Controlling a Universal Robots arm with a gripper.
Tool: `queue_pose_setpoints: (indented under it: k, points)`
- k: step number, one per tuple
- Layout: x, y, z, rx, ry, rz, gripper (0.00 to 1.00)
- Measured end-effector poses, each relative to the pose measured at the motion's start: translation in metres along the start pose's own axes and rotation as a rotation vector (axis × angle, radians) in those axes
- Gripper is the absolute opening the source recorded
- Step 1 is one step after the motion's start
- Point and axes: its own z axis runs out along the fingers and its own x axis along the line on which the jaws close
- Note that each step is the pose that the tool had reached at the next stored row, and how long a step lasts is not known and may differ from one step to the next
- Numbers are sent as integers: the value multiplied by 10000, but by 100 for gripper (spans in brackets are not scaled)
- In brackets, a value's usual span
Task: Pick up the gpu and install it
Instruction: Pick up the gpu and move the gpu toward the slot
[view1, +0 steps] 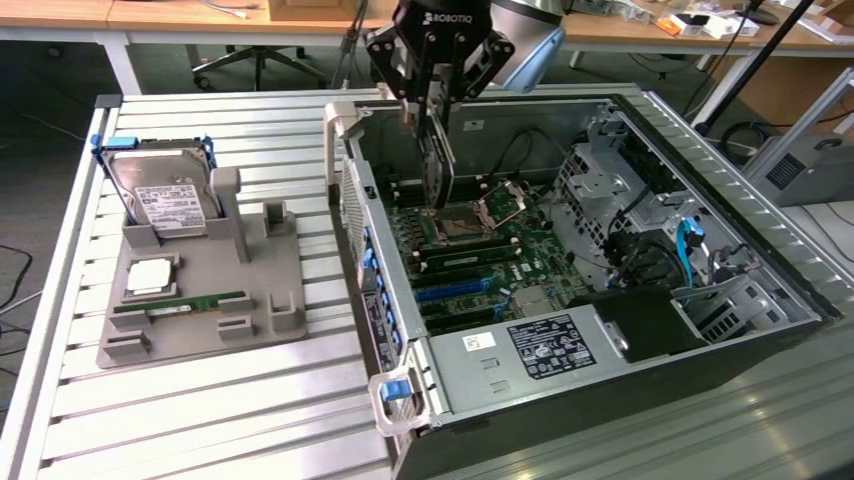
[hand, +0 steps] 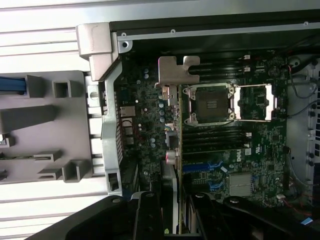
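Right, nearest you in the exterior view is the slatted metal worktop (view1: 200, 430). On it, toward the exterior view's right, the open computer case (view1: 601, 430) lies on its side. The power supply (view1: 534, 350) with its white label is at the case's near end.

On the exterior view's left, just beside the case, you have the grey fixture (view1: 214, 262). A green memory stick (view1: 180, 300) lies across its near part, with a square silver chip (view1: 150, 275) just behind it. A hard drive (view1: 163, 195) leans in a blue frame at the far end.

Further in, the motherboard (view1: 521, 260) covers the case floor, with the open processor socket (view1: 467, 215) toward its far part.

Over that far part hangs the end effector (view1: 438, 95), pinching the gpu (view1: 437, 160) by its upper edge. The card hangs upright within the case opening, close to the socket and on the side of the case's left wall.

In the wrist view you see the card edge-on, running between the two black fingers (hand: 145, 215), with its silvery bracket (hand: 177, 70) at one end, beside the socket. You cannot tell whether its lower edge touches the board.

Beyond the case stands an office chair (view1: 247, 60).
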Motion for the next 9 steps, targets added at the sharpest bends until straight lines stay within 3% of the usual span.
queue_pose_setpoints:
  k: [9]
  points:
    - [-56, 5, 10, 7, 0, 0, 27]
